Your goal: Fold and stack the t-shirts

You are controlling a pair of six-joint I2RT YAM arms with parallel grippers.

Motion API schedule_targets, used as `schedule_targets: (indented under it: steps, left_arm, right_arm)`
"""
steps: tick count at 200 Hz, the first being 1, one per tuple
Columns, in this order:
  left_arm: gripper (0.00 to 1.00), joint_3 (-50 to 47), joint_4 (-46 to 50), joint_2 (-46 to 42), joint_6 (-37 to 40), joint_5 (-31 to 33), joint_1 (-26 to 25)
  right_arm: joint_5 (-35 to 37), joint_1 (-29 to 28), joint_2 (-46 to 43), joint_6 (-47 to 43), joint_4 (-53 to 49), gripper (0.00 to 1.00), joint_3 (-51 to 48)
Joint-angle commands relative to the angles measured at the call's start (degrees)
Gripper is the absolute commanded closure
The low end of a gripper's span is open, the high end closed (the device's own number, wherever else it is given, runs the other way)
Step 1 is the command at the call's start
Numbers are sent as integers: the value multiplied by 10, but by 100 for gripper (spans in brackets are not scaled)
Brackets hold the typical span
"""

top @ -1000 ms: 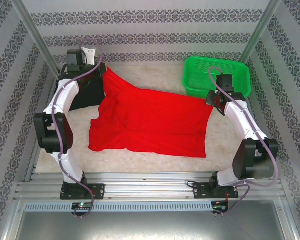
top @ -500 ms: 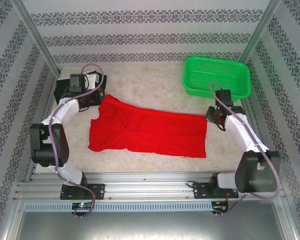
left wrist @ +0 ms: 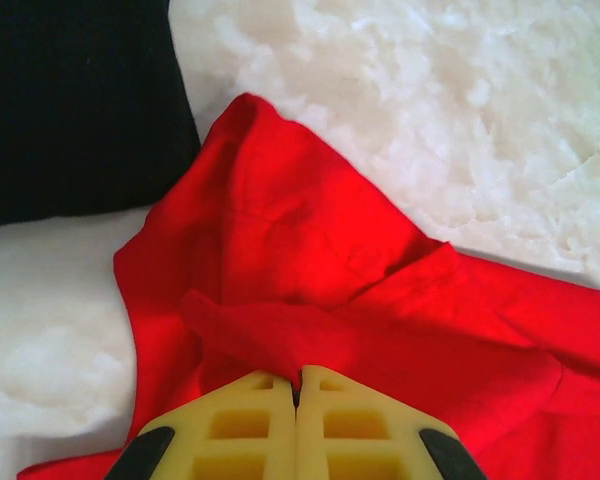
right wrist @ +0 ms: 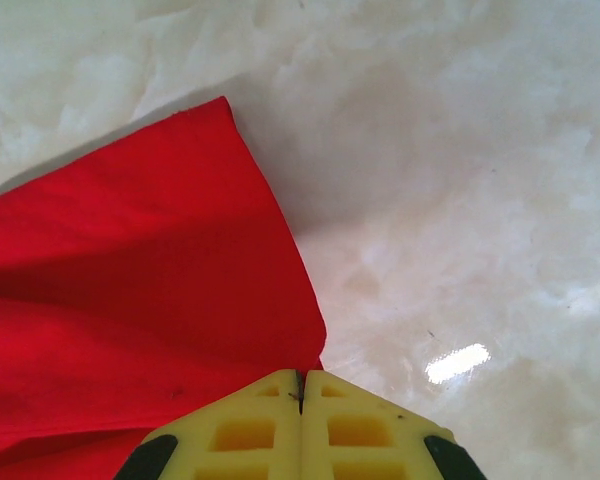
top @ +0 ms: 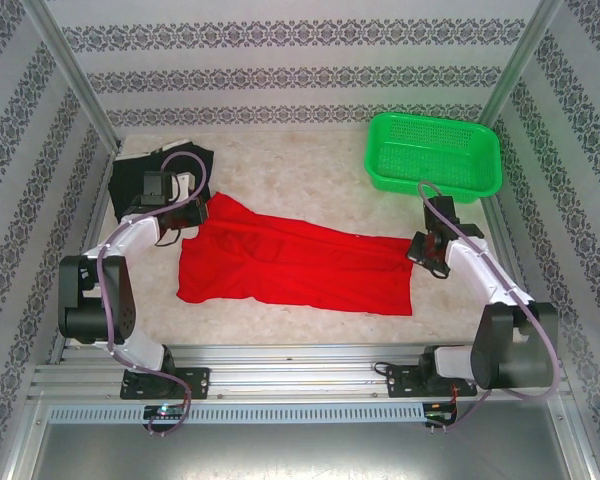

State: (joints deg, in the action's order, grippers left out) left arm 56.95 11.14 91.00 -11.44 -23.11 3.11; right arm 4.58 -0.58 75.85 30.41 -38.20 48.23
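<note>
**Top view.** The red t-shirt (top: pixel 295 265) lies across the middle of the tabletop (top: pixel 310 170), with its long side running left to right. The cloth is wrinkled towards its left end, and its far-left corner is drawn into a peak. A green mesh basket (top: pixel 384 150) stands at the far right of the tabletop, apart from the shirt.

**Left wrist view.** Your left claw (left wrist: pixel 298 382) is clenched, its yellow fingers (left wrist: pixel 235 430) pressed together on a raised fold of the red t-shirt at that far-left corner. The black t-shirt (left wrist: pixel 80 100) lies flat just beyond, at the far left of the tabletop. Its near edge is close beside the red peak, and you cannot tell whether the two touch.

**Right wrist view.** Your right claw (right wrist: pixel 300 382) is likewise clenched and grips the red t-shirt at its right edge. The cloth fans out to the left of the fingertips, and bare tabletop lies to the right.
</note>
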Motion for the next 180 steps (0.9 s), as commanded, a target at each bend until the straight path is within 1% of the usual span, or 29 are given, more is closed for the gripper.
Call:
schedule_targets:
  steps: [1, 40, 72, 131, 180]
  left_arm:
    - [97, -24, -14, -16, -21, 13, 7]
    - [97, -62, -16, -44, -41, 19, 7]
    - [98, -93, -10, -76, -49, 39, 7]
    - [98, -98, 5, -107, -53, 59, 7]
    - [99, -116, 14, -140, -62, 56, 7]
  right_arm:
    - [1, -7, 11, 26, -13, 100, -13]
    - [10, -12, 11, 34, -21, 100, -23]
    - [4, -16, 14, 40, -12, 100, -35]
    - [-9, -33, 7, 63, -10, 100, -51]
    - [-6, -41, 1, 73, -15, 100, -58]
